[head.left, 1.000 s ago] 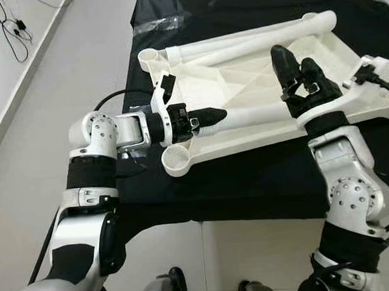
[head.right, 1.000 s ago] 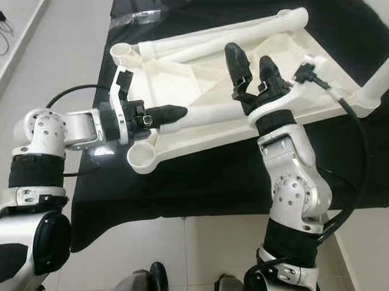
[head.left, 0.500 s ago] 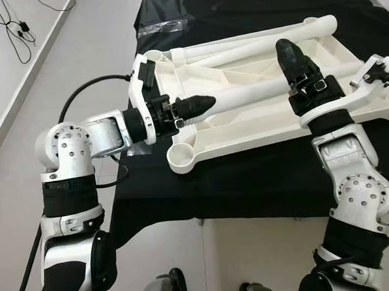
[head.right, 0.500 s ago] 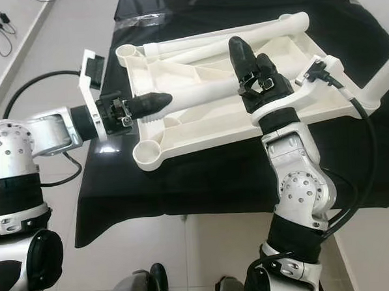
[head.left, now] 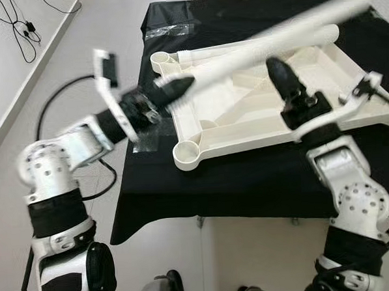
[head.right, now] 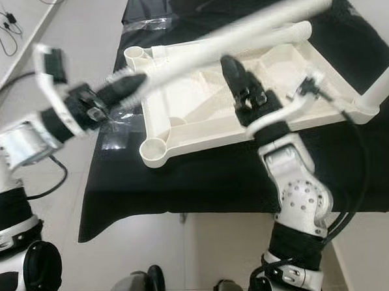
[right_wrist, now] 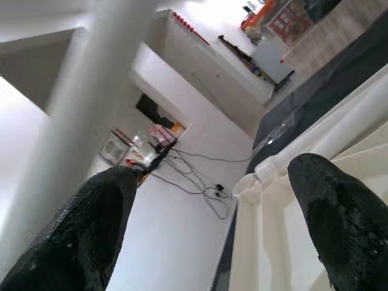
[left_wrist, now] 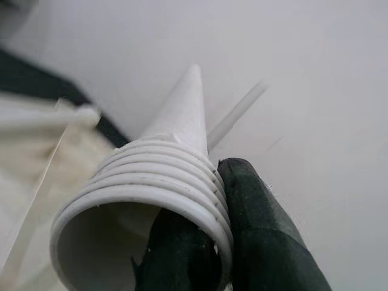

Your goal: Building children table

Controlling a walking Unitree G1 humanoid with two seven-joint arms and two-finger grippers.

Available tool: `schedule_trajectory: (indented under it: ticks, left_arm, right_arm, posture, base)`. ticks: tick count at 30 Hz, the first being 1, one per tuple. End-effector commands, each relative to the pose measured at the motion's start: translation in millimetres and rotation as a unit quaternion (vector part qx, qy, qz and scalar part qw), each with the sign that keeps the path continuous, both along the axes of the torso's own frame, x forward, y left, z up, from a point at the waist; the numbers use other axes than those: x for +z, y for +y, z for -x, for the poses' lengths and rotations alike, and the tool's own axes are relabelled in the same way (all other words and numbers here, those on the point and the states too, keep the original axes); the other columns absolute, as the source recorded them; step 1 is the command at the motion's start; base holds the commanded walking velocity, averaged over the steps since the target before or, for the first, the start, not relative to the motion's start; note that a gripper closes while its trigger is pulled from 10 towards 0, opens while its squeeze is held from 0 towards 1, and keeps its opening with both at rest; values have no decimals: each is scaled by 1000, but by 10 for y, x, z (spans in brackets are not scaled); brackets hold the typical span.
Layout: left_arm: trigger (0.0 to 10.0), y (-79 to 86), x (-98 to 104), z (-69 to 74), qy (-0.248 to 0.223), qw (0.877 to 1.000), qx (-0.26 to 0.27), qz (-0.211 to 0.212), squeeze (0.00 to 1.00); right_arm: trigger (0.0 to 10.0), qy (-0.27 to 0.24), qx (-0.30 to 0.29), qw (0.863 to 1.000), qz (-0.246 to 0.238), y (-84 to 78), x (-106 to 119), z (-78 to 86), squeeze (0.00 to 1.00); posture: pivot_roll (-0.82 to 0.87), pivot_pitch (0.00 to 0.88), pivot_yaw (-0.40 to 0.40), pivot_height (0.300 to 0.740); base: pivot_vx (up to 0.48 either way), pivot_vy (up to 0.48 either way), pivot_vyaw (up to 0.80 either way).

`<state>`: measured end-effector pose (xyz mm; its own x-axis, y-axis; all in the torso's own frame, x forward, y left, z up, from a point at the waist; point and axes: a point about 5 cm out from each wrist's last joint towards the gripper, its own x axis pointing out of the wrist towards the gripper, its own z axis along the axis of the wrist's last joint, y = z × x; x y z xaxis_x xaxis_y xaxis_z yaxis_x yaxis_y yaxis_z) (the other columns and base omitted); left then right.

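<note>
Now left gripper (head.left: 169, 91) pinching ribbed white tubular leg (head.left: 274, 40), moulded tabletop (head.left: 258, 113)

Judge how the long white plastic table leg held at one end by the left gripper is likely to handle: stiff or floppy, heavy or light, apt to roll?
The long white plastic table leg looks stiff: gripped only at its threaded end by the left gripper, it stays straight. It is probably light, since its end is hollow. Round and tapered, it would likely roll if laid on the black cloth.

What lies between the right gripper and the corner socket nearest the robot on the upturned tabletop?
Bare ribbed underside of the tabletop alone, from the right gripper to the corner socket, seen in the left eye view.
</note>
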<state>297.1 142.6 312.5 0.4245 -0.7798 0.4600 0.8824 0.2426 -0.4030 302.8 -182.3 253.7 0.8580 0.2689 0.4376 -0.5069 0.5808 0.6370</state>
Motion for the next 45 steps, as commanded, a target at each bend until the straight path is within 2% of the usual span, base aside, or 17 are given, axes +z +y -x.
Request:
schedule_trajectory:
  ticks: [1,8,9,12,15,17,20,25,27,32,44,45]
  left_arm:
    - [0,31,23,79,-25,1000,-14,7,0]
    - [0,5,-31,161,-29,999,-40,8,0]
    - [0,5,-31,161,-29,999,-40,8,0]
    - [0,-13,-95,196,-26,998,-55,7,0]
    - [0,-20,-115,212,-27,998,-59,5,0]
    - [0,-24,-118,218,-28,998,-61,5,0]
    - [0,-48,-105,254,-34,997,-75,7,0]
    - [0,-116,-147,318,-34,993,-111,-3,0]
    - [0,-128,-159,331,-34,993,-117,-5,0]
    - [0,-220,-305,446,-23,984,-173,-29,0]
    - [0,-194,-441,437,4,984,-175,-35,0]
    - [0,-183,-446,431,4,984,-172,-36,0]
  right_arm:
    - [10000,-5,21,1000,-8,14,-22,27,0]
    - [10000,-46,92,995,-14,233,49,138,0]
    - [10000,-46,92,995,-14,233,49,138,0]
    - [10000,-78,121,988,-54,243,154,212,0]
    - [10000,-99,141,983,-67,231,177,274,0]
    - [10000,-106,149,981,-69,230,177,297,0]
    - [10000,-126,192,972,-56,317,182,399,0]
    - [10000,-129,217,967,-41,454,207,433,0]
    - [10000,-129,219,966,-42,466,213,435,0]
    - [10000,-119,226,966,-29,521,200,414,0]
    - [10000,-143,263,952,-56,555,254,507,0]
    - [1176,-148,274,949,-56,566,257,536,0]
  posture:
    - [-34,141,-22,740]
    - [-25,136,-22,740]
    - [-25,136,-22,740]
    - [-26,133,-22,740]
    - [-24,132,-23,740]
    - [-24,132,-23,740]
    - [-21,129,-21,740]
    - [-18,124,-18,740]
    - [-18,124,-18,740]
    - [-16,120,-19,740]
    - [-21,124,-16,740]
    - [-22,124,-16,740]
  base:
    - [0,0,0]
    - [0,0,0]
    - [0,0,0]
    - [0,0,0]
    - [0,0,0]
    - [0,0,0]
    - [0,0,0]
    - [0,0,0]
    - [0,0,0]
    - [0,0,0]
    - [0,0,0]
    - [0,0,0]
